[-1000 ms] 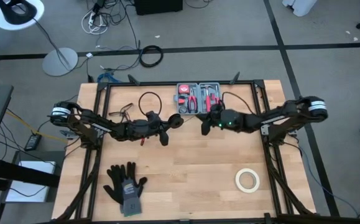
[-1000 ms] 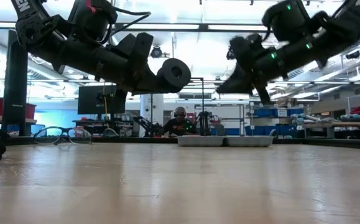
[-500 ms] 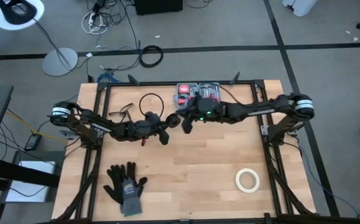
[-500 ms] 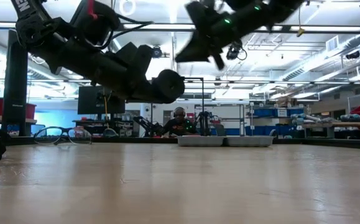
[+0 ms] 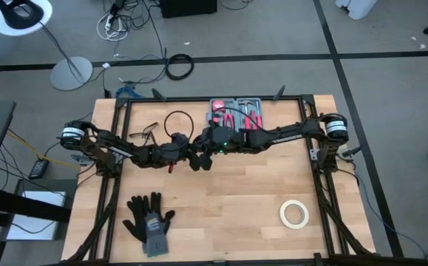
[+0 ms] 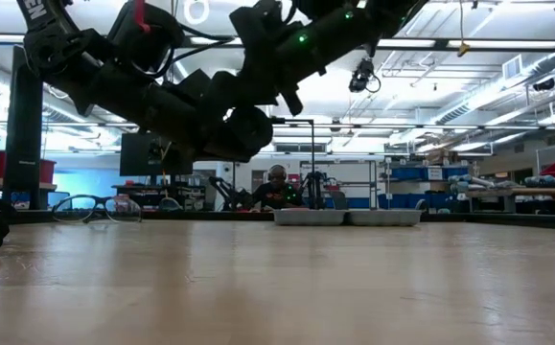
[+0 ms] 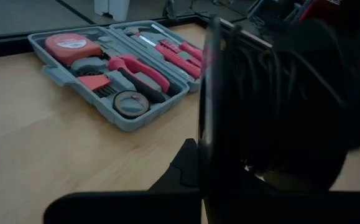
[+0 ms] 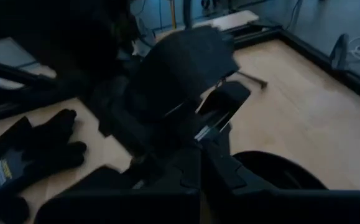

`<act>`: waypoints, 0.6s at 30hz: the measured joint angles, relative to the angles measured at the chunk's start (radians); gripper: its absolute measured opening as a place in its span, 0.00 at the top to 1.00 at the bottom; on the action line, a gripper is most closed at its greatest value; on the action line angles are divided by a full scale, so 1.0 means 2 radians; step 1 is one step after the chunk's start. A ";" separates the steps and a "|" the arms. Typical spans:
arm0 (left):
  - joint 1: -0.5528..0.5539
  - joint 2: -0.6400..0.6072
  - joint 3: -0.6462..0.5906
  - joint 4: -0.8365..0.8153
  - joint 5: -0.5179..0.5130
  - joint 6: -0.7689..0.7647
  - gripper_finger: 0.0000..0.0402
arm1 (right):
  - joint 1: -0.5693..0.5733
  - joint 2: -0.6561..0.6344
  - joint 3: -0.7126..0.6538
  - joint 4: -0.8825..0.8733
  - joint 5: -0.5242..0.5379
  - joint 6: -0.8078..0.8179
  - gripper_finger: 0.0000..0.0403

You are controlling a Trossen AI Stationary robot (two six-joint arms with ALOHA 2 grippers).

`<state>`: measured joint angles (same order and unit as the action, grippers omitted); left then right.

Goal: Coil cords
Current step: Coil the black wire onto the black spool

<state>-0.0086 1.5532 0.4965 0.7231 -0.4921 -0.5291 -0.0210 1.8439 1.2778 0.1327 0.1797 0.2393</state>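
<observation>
The left gripper (image 5: 199, 157) is up in the air over the middle of the desk (image 5: 236, 199), toward the back. Its jaws are closed on the cord (image 7: 279, 106). The cord is wound on a round black disc, and the disc sits right at the tip of the left jaws, off the desk. From the low view the disc (image 6: 243, 129) hangs well above the wood. The right gripper (image 5: 214, 142) reaches across from the other side and is just beside the left gripper and the disc. Its jaws are closed too, and I cannot see anything in them. A gray tool case (image 5: 236, 116) lies open just behind both grippers. Glasses (image 5: 145, 134) lie behind the left arm. Black gloves (image 5: 148, 218) lie at the front left, and a white tape roll (image 5: 293, 213) lies at the front right.
</observation>
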 joint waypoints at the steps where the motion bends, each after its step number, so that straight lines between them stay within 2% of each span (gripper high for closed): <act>1: 0.000 0.000 0.000 0.000 0.003 0.000 1.00 | 0.000 0.000 0.000 -0.004 -0.001 0.000 1.00; 13: 0.000 0.000 0.000 0.022 0.050 -0.007 1.00 | 0.014 -0.009 -0.001 -0.023 -0.002 -0.043 0.91; 18: 0.000 0.000 0.001 0.026 0.078 -0.007 1.00 | 0.020 -0.033 -0.001 -0.077 -0.003 -0.044 0.87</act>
<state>-0.0088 1.5532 0.4992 0.7755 -0.3364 -0.5440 0.0197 1.7775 1.2760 -0.0214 0.1736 0.1520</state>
